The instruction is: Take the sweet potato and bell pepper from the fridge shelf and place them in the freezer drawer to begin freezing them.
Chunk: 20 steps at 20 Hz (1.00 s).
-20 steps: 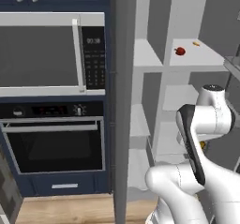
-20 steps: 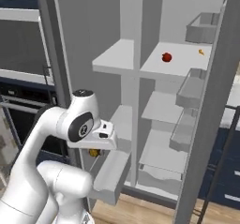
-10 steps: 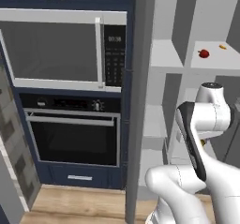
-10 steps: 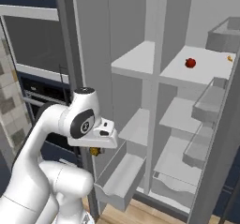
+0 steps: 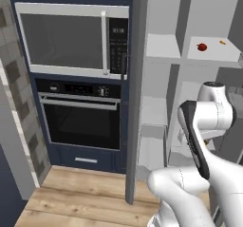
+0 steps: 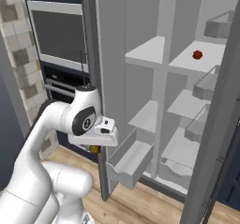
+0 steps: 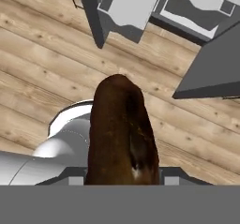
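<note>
While the base views show the bell pepper (image 5: 202, 46) resting on the fridge shelf (image 5: 213, 55) and the freezer drawer (image 6: 129, 161) pulled out, the hand view shows the sweet potato (image 7: 123, 134) clamped in the gripper (image 7: 123, 180), its long axis along the fingers, tip pointing at the wooden floor (image 7: 42, 63).

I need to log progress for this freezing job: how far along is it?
Nothing is in the freezer drawer yet; it stands pulled out and looks bare. In hand: the hand is shut on the sweet potato, above the wood floor. Left: drop it in, then fetch the bell pepper, which sits on the fridge shelf.
</note>
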Tool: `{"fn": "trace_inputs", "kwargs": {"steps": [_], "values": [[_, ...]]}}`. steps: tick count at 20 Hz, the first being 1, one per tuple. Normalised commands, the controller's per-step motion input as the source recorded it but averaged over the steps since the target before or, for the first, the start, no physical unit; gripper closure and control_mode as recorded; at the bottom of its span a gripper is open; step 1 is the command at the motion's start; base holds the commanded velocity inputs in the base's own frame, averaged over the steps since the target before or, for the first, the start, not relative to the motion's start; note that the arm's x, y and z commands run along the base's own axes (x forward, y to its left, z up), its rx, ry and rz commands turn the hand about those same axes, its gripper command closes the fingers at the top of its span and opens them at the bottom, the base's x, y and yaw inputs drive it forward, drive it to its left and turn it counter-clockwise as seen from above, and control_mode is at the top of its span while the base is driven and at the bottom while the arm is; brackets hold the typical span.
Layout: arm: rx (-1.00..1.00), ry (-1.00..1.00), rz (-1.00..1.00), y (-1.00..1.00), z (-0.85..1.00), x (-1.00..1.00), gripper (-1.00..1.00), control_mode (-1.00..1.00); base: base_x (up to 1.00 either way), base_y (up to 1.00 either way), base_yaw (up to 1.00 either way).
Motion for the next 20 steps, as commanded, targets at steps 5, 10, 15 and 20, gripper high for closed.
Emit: {"fn": "trace_inputs", "kwargs": {"steps": [5, 10, 15, 20], "values": [[0.0, 0.0, 0.0, 0.0, 0.0, 0.0, 1.0, 1.0, 0.09, -0.14, 0.0], [0.13, 0.05, 0.08, -0.58, -0.48, 0.89, 1.0, -1.0, 0.0, 0.0, 0.0], [0.09, 0.09, 0.1, -0.24, -0.66, 1.0, 1.0, -1.0, 0.0, 0.0, 0.0], [0.08, 0.12, 0.17, -0.1, -0.72, 0.95, 1.0, -1.0, 0.0, 0.0, 0.0]]}}
